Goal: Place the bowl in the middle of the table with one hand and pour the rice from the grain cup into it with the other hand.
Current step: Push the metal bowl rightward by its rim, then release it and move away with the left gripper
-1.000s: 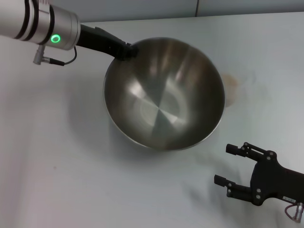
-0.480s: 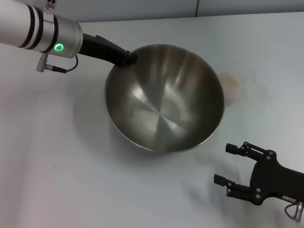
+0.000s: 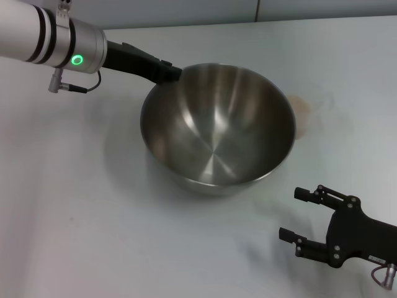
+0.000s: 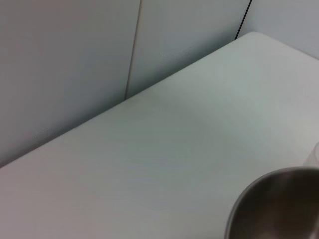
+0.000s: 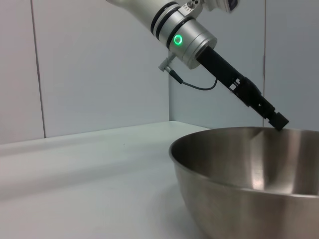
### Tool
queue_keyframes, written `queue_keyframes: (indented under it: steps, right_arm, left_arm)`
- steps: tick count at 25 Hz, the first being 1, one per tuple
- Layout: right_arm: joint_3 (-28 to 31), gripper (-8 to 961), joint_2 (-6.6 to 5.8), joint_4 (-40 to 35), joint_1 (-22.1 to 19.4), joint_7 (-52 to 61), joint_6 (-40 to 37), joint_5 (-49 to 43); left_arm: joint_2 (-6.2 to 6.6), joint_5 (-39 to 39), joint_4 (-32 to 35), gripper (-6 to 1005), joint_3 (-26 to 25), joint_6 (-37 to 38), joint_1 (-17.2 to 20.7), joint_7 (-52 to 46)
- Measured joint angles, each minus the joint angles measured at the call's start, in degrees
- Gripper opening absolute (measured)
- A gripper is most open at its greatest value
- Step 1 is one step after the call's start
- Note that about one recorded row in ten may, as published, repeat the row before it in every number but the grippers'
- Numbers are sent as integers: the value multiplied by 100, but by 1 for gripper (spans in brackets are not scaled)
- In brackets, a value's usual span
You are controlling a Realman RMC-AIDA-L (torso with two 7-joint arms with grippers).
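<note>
The large steel bowl (image 3: 217,133) stands near the middle of the white table (image 3: 74,205). My left gripper (image 3: 172,73) is shut on the bowl's far left rim. The bowl also shows in the left wrist view (image 4: 279,204) and in the right wrist view (image 5: 249,189), where the left gripper (image 5: 278,121) meets its rim. The clear grain cup (image 3: 303,115) with pale rice stands just right of the bowl, partly hidden behind its rim. My right gripper (image 3: 291,214) is open and empty, low at the front right, apart from both.
The table's far edge (image 3: 260,22) runs along a grey wall behind the bowl. Bare tabletop lies left of and in front of the bowl.
The bowl was tipped with its inside facing me; it now sits more level and slightly to the right. The left gripper moved with it. The right arm has not moved.
</note>
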Motion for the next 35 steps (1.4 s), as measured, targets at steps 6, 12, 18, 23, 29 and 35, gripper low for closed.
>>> queue_keyframes:
  steps: [6, 12, 18, 23, 29, 35]
  right_arm:
    - [0, 783, 0, 3, 0, 0, 0, 0]
    - [0, 782, 8, 3, 14, 0, 0, 0]
    - [0, 782, 9, 3, 18, 0, 1, 1]
    - [0, 782, 9, 3, 27, 0, 18, 2]
    - [1, 782, 9, 3, 43, 0, 64, 5]
    - [0, 782, 9, 3, 96, 0, 104, 11]
  left_arm:
    - [0, 3, -54, 280, 99, -73, -8, -19]
    - [0, 1, -26, 513, 283, -121, -16, -42]
    - [0, 1, -18, 721, 286, -120, -16, -44]
    - [0, -14, -10, 845, 285, -107, 15, -8]
    - [18, -506, 130, 870, 265, 122, 297, 349]
    - [53, -2115, 770, 870, 232, 778, 1247, 1241]
